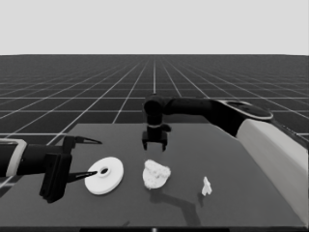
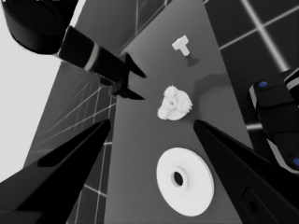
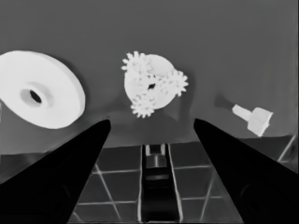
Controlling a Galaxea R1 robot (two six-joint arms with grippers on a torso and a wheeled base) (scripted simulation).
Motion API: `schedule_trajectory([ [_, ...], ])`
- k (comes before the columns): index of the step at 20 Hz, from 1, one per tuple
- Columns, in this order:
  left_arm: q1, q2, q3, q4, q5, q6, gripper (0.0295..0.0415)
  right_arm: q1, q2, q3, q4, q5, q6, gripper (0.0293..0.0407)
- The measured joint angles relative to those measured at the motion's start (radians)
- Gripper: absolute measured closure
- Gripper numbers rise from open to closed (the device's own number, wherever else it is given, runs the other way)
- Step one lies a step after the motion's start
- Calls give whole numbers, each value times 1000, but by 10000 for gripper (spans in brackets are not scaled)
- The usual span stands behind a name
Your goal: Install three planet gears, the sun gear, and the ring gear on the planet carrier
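Observation:
The smaller round part (image 1: 156, 174) lies mid-table with small toothed gears (image 3: 177, 83) seated on it, three of them jutting past its rim. My right gripper (image 1: 154, 146) hangs open and empty above the table just behind it; in the right wrist view the right gripper (image 3: 151, 121) frames this stack (image 3: 152, 84). The larger round part (image 1: 104, 175), flat with a small dark hole, lies to the left of the stack, also seen as the larger round part (image 3: 42, 88). My left gripper (image 1: 96, 157) waits open at the table's left end, one fingertip over that disc's edge, not holding it.
A thin white piece (image 1: 206, 186) stands to the right of the stack, near the front edge. The right arm's pale forearm (image 1: 275, 154) fills the lower right of the head view. Dark machinery with blue lights (image 2: 275, 116) shows in the left wrist view.

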Motion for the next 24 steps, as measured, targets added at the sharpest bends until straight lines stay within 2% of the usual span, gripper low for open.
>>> schedule_trajectory([
  [5, 0, 0, 0, 0, 0, 0, 326, 23, 3, -13, 25, 0, -80, 315],
  [6, 0, 0, 0, 0, 0, 0, 326, -134, -269, 442, -277, 165, -504, 294],
  [7, 0, 0, 0, 0, 0, 0, 326, -330, -692, 781, -459, 262, -773, 305],
  [8, 0, 0, 0, 0, 0, 0, 326, -438, -954, 981, -567, 318, -932, 311],
  [10, 0, 0, 0, 0, 0, 0, 326, -530, -1186, 1172, -667, 372, -1080, 315],
  [15, 0, 0, 0, 0, 0, 0, 326, -570, -1292, 1265, -716, 399, -1153, 315],
  [16, -1, 143, -96, 339, 429, -485, 317, -571, -1295, 1268, -718, 400, -1156, 315],
  [17, -13, 339, -229, 180, 844, -970, 303, -572, -1297, 1269, -719, 401, -1157, 315],
  [18, -3, 458, -423, -58, 943, -1219, 309, -572, -1298, 1270, -719, 401, -1158, 315],
  [19, 15, 515, -584, -205, 947, -1320, 317, -572, -1298, 1271, -720, 401, -1158, 315],
  [20, 29, 548, -697, -289, 943, -1361, 322, -572, -1299, 1271, -720, 401, -1158, 315],
  [21, 39, 569, -772, -338, 942, -1378, 324, -572, -1299, 1271, -720, 401, -1159, 315],
  [24, 51, 597, -873, -393, 944, -1386, 326, -572, -1299, 1272, -720, 401, -1159, 315],
])
